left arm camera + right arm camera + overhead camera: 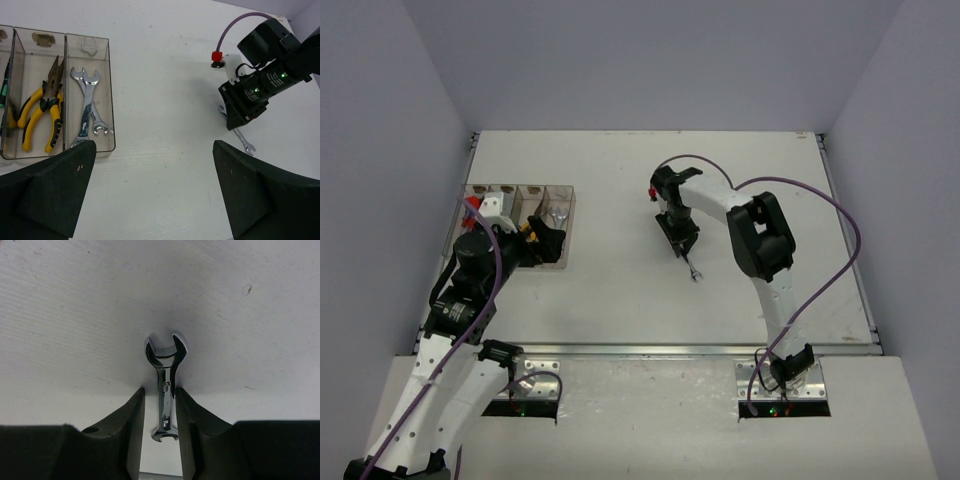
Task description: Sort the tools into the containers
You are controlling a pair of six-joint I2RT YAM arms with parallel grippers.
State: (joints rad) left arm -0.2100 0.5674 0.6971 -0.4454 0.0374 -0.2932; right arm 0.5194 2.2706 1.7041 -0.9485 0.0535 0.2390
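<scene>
A silver open-end wrench (pixel 164 390) lies flat on the white table near the middle (pixel 693 270). My right gripper (pixel 160 390) is lowered over it with a finger on each side of the shaft. The jaws are narrow, and a thin gap shows on the left side. My left gripper (pixel 154 147) is open wide and empty, hovering over the right part of the clear bins (pixel 520 195). In the left wrist view the rightmost bin (pixel 111 90) holds two wrenches (pixel 89 107). The bin beside it holds yellow-handled pliers (pixel 42 112).
A green-and-black handle (pixel 4 90) shows in a bin at the left edge. Red tool parts (pixel 470 205) sit in the far-left bin. The right arm's purple cable (pixel 790 185) loops over the table's right half. Grey walls enclose the table.
</scene>
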